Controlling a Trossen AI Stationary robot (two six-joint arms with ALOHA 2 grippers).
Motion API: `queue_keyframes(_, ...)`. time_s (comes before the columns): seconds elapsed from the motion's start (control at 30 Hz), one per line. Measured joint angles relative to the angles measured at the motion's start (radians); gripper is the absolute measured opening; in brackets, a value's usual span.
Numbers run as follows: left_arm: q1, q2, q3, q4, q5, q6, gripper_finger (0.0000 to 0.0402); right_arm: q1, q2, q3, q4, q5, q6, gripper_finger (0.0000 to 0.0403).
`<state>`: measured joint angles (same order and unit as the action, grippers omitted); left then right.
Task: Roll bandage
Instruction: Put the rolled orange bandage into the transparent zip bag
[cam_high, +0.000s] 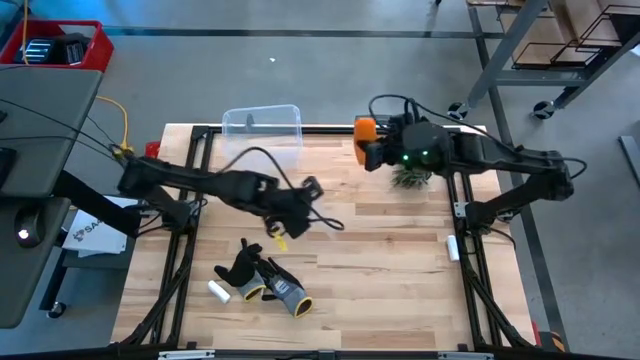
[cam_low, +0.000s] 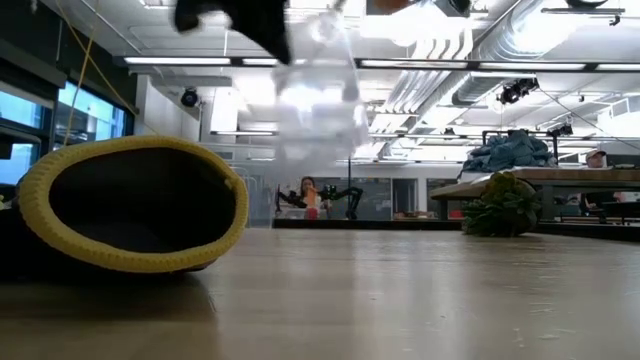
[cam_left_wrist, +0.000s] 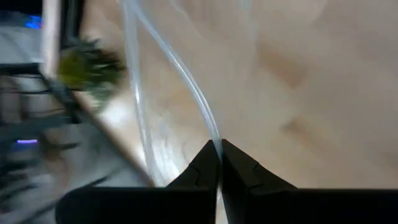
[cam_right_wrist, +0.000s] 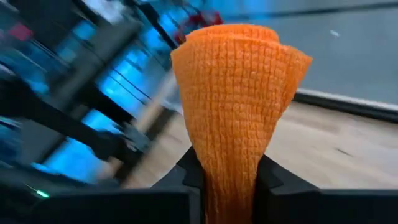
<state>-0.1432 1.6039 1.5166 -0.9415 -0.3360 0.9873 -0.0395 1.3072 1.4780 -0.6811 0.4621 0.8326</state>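
Pinched between the fingers of the right gripper (cam_right_wrist: 227, 177), the orange bandage (cam_right_wrist: 239, 93) is held as a rolled bundle, seen in the upper centre-right of the high view above the desk (cam_high: 390, 250) edge. The left gripper (cam_left_wrist: 219, 165) is seen at centre frame, its fingers clenched shut against a clear plastic sheet (cam_left_wrist: 186, 68). Gloves (cam_high: 265, 280) and a small white cylinder (cam_high: 218, 291) are seen lower left.

Lettering shows on the white box at the left.
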Motion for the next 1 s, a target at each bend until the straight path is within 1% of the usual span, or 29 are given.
queue_keyframes(0.07, 0.0, 0.047, 0.026, 0.053, -0.089, 0.1, 0.0, 0.007, -0.001, 0.0, 0.072, 0.0, -0.009, 0.0042)
queue_keyframes(0.13, 0.0, 0.081, 0.065, 0.093, -0.106, 0.15, 0.0, 0.022, 0.01, 0.0, 0.123, -0.004, -0.022, 0.0042)
queue_keyframes(0.27, 0.006, 0.118, 0.178, 0.131, -0.001, 0.162, 0.0, 0.037, 0.04, -0.001, 0.146, -0.079, -0.021, 0.0042)
queue_keyframes(0.4, 0.008, 0.119, 0.277, 0.178, 0.029, 0.161, 0.0, 0.034, 0.043, -0.001, 0.19, -0.157, -0.003, 0.0042)
queue_keyframes(0.5, 0.022, 0.119, 0.335, 0.186, 0.084, 0.159, 0.0, 0.025, 0.044, -0.001, 0.256, -0.224, 0.022, 0.0042)
queue_keyframes(0.57, 0.031, 0.119, 0.353, 0.189, 0.118, 0.16, 0.0, 0.023, 0.044, -0.001, 0.289, -0.275, 0.029, 0.0042)
queue_keyframes(0.73, 0.05, 0.121, 0.353, 0.184, 0.122, 0.15, 0.0, 0.03, 0.044, -0.001, 0.313, -0.345, 0.064, 0.0042)
queue_keyframes(0.87, 0.058, 0.126, 0.353, 0.202, 0.119, 0.148, 0.0, 0.04, 0.049, -0.001, 0.341, -0.368, 0.089, 0.0042)
queue_keyframes(1.0, 0.058, 0.129, 0.353, 0.236, 0.116, 0.151, 0.0, 0.048, 0.049, -0.001, 0.309, -0.39, 0.113, 0.0042)
